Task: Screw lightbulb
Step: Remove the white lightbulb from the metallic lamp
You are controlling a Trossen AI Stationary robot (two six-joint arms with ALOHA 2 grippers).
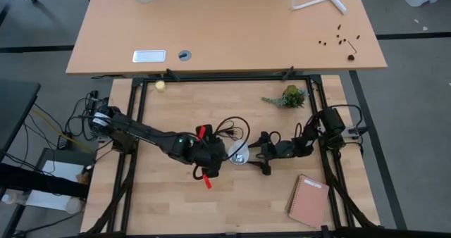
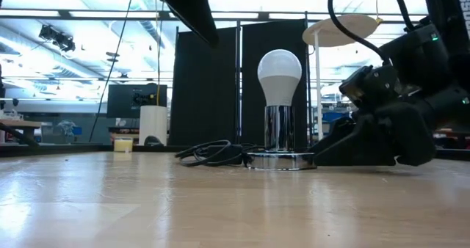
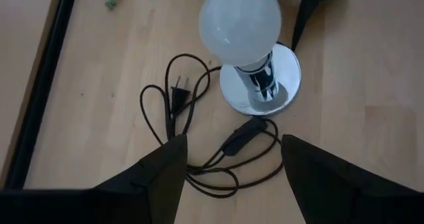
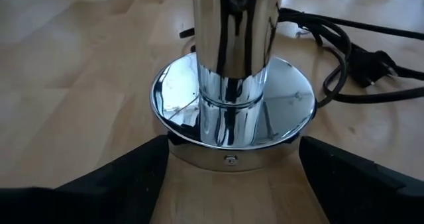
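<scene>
We are seeing the bulb (image 2: 279, 75), a smooth matte white pear shape, sitting upright in the socket (image 2: 279, 127), a polished chrome tube rising from a round mirror-bright base (image 4: 232, 121) on the pale wooden table (image 2: 147, 204). The base is reflecting the room in its curved rim.

The right gripper (image 4: 232, 177) is lying low on the table, its two dark fingers spread wide on either side of the base, with no contact that we can make out. The left gripper (image 3: 228, 177) is hovering above the bulb and looking down on it, its matte black fingers standing apart with nothing between them.

A thin black cord (image 3: 199, 138) is looping in loose coils on the wood just beside the base, with a two-pin plug (image 3: 179, 95) and an inline switch (image 3: 238, 136) lying among the loops; it is sitting between the left gripper and the lamp.

Farther off we are noting a small green plant sprig (image 1: 287, 96), a short yellowish cylinder (image 1: 161, 86) near the table's far edge, and a pinkish spiral notebook (image 1: 309, 201) well apart at the near right corner. A black frame (image 1: 225, 77) is bordering the table
</scene>
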